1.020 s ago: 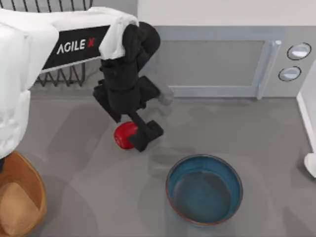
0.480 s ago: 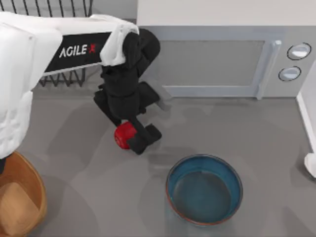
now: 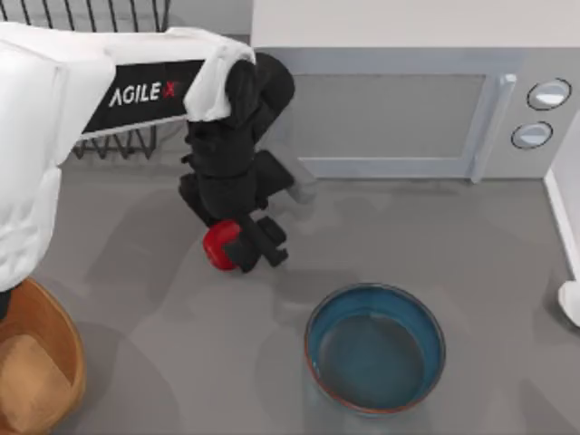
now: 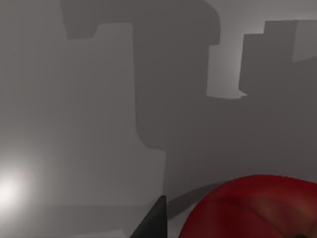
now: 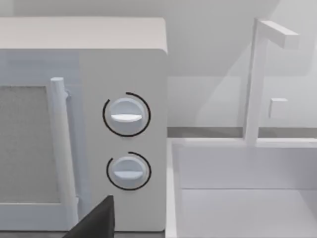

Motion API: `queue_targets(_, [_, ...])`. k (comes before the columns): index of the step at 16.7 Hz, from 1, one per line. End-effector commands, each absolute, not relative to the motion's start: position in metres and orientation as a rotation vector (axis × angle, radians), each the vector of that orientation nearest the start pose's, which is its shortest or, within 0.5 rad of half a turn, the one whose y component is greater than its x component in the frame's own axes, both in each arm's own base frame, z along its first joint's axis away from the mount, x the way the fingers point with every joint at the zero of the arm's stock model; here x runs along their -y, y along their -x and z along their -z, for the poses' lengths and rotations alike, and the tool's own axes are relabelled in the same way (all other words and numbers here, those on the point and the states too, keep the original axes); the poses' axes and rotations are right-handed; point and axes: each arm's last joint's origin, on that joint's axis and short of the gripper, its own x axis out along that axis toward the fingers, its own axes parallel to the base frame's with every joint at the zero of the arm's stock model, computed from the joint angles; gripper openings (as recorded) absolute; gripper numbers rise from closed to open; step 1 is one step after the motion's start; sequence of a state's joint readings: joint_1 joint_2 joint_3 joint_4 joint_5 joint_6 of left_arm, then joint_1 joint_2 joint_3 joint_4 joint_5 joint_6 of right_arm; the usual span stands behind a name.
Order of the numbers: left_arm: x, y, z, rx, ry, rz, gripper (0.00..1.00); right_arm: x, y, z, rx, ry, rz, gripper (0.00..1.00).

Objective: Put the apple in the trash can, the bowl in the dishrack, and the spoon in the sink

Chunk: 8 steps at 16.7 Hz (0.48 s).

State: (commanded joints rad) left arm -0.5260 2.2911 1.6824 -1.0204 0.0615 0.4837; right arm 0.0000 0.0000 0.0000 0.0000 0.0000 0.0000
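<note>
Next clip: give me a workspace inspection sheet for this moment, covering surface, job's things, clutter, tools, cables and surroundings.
Surface: grey table, bare between the items.
Job's things: apple on the table near the top view's centre-left, between the left tool's fingers; bowl upright toward the front, apart from it; trash can at the front left corner; dishrack at the back left, partly behind the arm. Spoon: nothing seen.
Clutter: nothing seen.
Tools: left tool closed around the apple; right tool, a dark tip facing the microwave.
Cables: nothing seen.
Surroundings: microwave along the back; sink beside it, with a faucet.
</note>
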Motion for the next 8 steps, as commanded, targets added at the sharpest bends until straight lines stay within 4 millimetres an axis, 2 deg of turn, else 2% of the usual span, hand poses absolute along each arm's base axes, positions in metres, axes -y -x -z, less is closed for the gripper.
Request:
queue_targets(2, [0.2134, -0.3728, -0.1085, -1.487, -0.738, 0.831, 0.02, 0.0012, -0.1057, -0.16, 0.0, 0.0, 0.0, 1.0])
queue_targets(8, [0.2134, -0.3728, -0.1085, -1.487, -0.738, 0.831, 0.0, 0.0012, -0.1057, -0.16, 0.0, 0.0, 0.0, 1.0])
